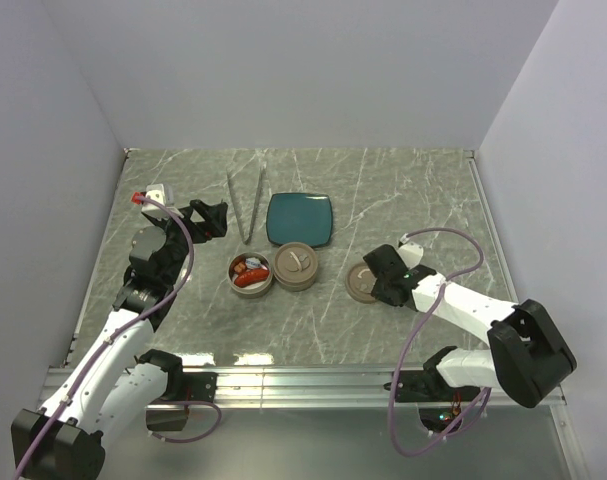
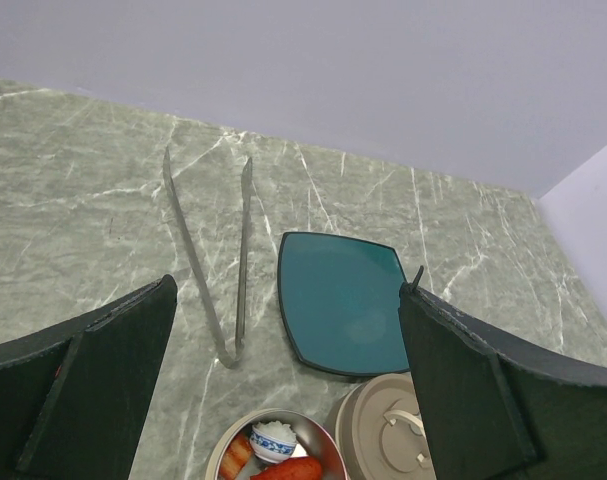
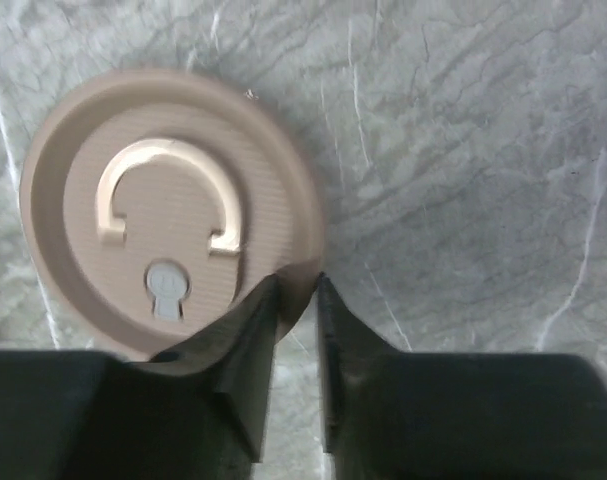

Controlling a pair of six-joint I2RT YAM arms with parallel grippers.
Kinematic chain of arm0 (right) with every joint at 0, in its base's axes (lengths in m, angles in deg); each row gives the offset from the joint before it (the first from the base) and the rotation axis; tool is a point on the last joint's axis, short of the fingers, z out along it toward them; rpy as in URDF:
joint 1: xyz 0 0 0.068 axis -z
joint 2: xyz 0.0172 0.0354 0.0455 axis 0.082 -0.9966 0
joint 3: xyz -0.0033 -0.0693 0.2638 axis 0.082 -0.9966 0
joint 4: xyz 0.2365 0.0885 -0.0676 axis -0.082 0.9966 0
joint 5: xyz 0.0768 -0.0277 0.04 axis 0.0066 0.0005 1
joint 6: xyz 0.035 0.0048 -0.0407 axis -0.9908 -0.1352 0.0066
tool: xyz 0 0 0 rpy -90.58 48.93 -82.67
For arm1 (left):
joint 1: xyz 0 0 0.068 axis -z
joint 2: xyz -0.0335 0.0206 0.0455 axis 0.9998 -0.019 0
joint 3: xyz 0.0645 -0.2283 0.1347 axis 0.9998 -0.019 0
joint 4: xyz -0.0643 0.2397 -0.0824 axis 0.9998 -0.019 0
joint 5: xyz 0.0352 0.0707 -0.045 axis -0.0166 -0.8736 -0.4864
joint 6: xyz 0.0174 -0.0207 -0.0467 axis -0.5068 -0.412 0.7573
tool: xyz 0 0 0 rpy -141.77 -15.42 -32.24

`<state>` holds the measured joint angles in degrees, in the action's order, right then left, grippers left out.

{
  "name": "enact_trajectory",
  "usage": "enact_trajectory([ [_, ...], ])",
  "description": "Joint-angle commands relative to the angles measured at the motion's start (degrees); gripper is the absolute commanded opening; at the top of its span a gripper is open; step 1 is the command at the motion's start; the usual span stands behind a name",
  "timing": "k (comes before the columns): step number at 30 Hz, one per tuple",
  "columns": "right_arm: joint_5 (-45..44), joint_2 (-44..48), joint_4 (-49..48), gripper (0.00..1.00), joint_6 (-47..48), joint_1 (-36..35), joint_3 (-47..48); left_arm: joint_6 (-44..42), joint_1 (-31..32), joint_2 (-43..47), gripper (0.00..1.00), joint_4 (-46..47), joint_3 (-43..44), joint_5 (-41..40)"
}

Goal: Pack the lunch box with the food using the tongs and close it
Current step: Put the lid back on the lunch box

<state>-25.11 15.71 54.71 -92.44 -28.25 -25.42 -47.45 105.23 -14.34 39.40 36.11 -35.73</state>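
The left end effector [image 1: 211,218] is hanging released over the table [image 1: 423,200], its jaws spread wide and gripping nothing, just left of the tongs [image 1: 246,205]. The tongs are lying flat on the table, untouched, with their joined end pointing toward the arms and their two slim arms opening toward the far wall. Just to their right a teal plate [image 1: 300,218] is sitting.

In the left wrist view, the two dark fingers [image 2: 103,390] are standing far apart at either side of the picture, with the tongs and plate showing between them.

Nearer the arms, just past the tongs' joined end, an open tin [image 1: 251,273] is sitting on the table. It is holding food: a red sausage [image 2: 288,468] and a small bowl of rice [image 2: 273,440] are showing inside it. Right beside it, on its right, a closed tin [image 1: 296,266] is wearing its brown lid.

Further right, apart from both tins, a loose lid [image 3: 168,250] is lying flat side up with its curved handle folded down. The right end effector [image 3: 295,300] is clenching on this lid at its rim. In the right wrist view the fingers are standing only narrowly apart, with the rim caught between them. That view is blurred, so whether the lid is resting on the table or raised off it cannot be told.
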Motion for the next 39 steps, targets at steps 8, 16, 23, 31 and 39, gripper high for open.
enact_trajectory([
  [8, -1.77, -3.07, -1.87, 0.00, -4.46, -1.33, -1.86, 0.08, -0.41, 0.63, 1.00, 1.85, -0.29, 1.06],
  [16, -3.00, 0.26, -0.47, 0.00, -2.26, -1.94, 0.51, 0.08, -0.41, 0.54, 0.99, 1.76, -0.29, 0.97],
  [23, -6.16, 7.99, 7.17, 0.00, 0.46, -2.12, 5.87, 0.08, -0.41, 0.45, 1.00, 1.94, -0.38, 0.88],
  [31, -5.73, 12.04, 10.43, 0.00, 2.75, -2.38, 8.34, 0.08, -0.50, 0.19, 0.99, 2.03, -0.29, 0.88],
  [39, -3.45, 15.12, 9.47, 0.00, 7.32, -3.87, 15.36, 0.16, -0.50, 0.28, 0.99, 2.03, -0.29, 0.97],
])
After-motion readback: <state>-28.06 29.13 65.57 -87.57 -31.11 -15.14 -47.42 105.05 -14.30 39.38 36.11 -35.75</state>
